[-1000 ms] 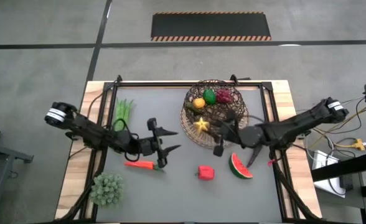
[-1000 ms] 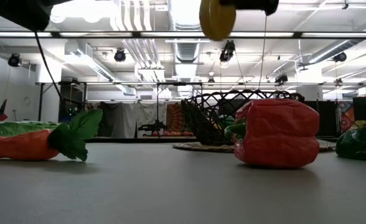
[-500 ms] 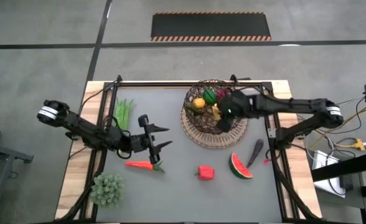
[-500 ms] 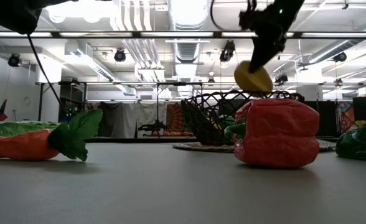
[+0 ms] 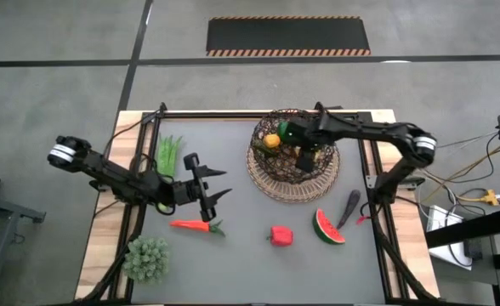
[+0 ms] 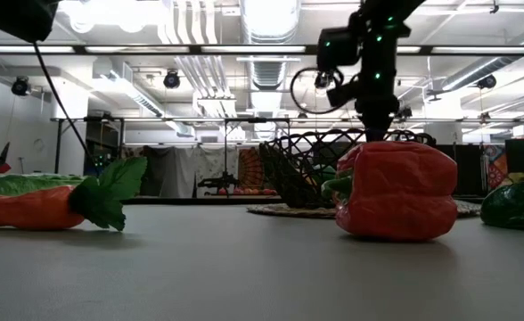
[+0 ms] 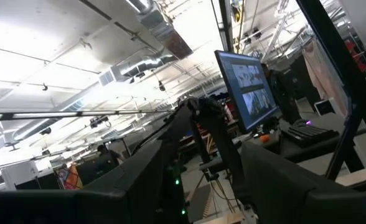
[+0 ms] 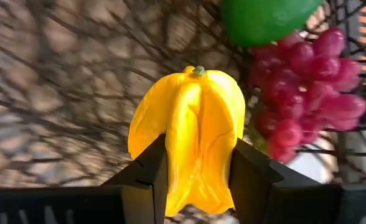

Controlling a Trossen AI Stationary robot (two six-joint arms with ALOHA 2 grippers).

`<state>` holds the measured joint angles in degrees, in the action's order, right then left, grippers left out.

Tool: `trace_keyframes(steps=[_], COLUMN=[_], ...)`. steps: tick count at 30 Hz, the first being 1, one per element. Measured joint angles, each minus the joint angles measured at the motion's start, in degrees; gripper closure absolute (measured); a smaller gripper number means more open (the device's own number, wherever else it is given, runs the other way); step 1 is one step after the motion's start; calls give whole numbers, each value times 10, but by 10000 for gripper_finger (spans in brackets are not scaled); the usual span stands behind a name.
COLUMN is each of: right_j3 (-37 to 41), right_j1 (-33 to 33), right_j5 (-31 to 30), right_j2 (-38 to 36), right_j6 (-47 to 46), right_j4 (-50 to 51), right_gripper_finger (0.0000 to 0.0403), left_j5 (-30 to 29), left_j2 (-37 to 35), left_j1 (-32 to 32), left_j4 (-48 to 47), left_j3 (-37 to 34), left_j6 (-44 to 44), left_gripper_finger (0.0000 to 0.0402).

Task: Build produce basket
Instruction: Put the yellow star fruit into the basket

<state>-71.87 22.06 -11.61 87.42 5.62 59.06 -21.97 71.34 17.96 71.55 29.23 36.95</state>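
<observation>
Basket (image 5: 275, 183) of dark wicker stands at the far middle of our table (image 5: 233, 149), and our right gripper (image 5: 305, 158) reaches down inside it, jaws pinching a ribbed yellow fruit (image 8: 189, 134). Beside that fruit in the right wrist view lie the purple-red grapes (image 8: 304, 93) and a lime (image 8: 267, 18); from above we also see an orange (image 5: 271, 141) in the basket. Our left gripper (image 5: 214, 190) hovers with jaws spread over the left half of the table, well above it. Green beans (image 5: 169, 153) lie near the far left edge, the leafy clump (image 5: 146, 257) at the near left corner. Red pepper (image 5: 281, 235), watermelon slice (image 5: 328, 228) and dark eggplant (image 5: 349, 207) sit in front of the basket, apart from it
</observation>
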Motion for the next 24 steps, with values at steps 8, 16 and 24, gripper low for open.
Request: trace_keyframes(steps=[8,16,24], right_j3=[-52,-60,-60], right_j1=[0,0,1], right_j5=[-50,-52,-51], right_j2=[72,90,90], right_j6=[25,37,34], right_j4=[35,38,37], right_gripper_finger=[281,239,184], left_j5=[0,0,0], left_j2=[-1,-2,-2], left_j1=[0,0,0], left_j4=[0,0,0], left_j3=[-6,-6,-6], left_j6=[0,0,0], left_gripper_finger=[203,203,203])
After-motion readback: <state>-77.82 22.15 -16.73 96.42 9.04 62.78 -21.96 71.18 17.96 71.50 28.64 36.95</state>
